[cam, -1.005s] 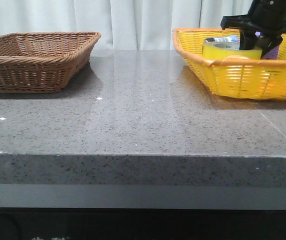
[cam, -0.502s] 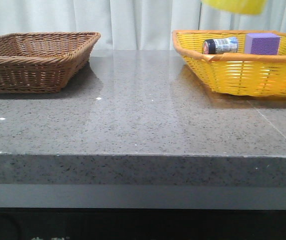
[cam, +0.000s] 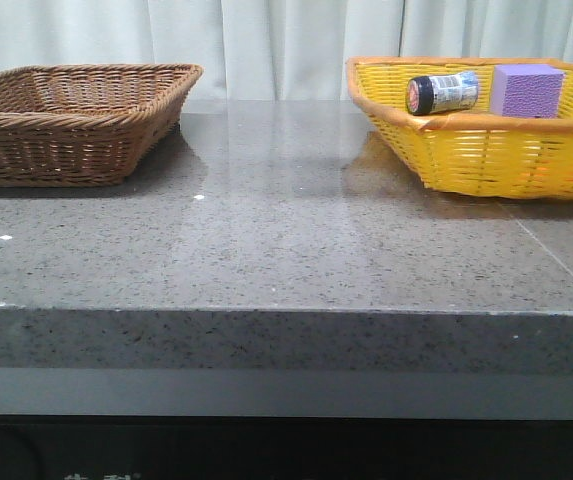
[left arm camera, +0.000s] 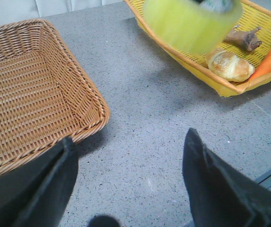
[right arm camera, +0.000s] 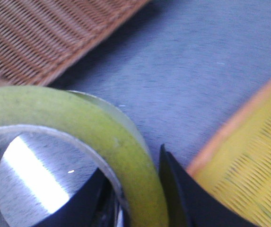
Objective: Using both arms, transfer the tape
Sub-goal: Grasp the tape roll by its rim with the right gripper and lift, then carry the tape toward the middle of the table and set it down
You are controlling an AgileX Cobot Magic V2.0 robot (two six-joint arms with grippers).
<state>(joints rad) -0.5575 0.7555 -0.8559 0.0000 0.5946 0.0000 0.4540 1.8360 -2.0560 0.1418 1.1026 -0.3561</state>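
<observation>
Tape (right arm camera: 69,123) sits pinched in my right gripper (right arm camera: 140,189), one black finger (right arm camera: 178,194) pressed on the outside of the yellow band and the other inside the white core, so the jaws stand only as far apart as the wall of the roll is thick. From my left wrist camera I see the roll (left arm camera: 189,23) as a blurred yellow drum hanging in the air above the near rim of the yellow basket (left arm camera: 220,82), well clear of the grey table (left arm camera: 144,123). In the front view it is out of frame, above the basket.

I judge the roll light and rigid; the ring should keep its shape under a firm squeeze. The outer wrap looks glossy, so it may slide if gripped loosely. The best hold for my other arm is across the wall on the free side of the ring, opposite my right fingers.

The roll has no long axis to speak of; its hole looks down toward the table, so it hangs roughly flat, perhaps a little tilted.

My left gripper (left arm camera: 126,170) is partly open and empty, hovering over the table beside the corner of the brown basket (left arm camera: 26,94), well apart from the tape.
</observation>
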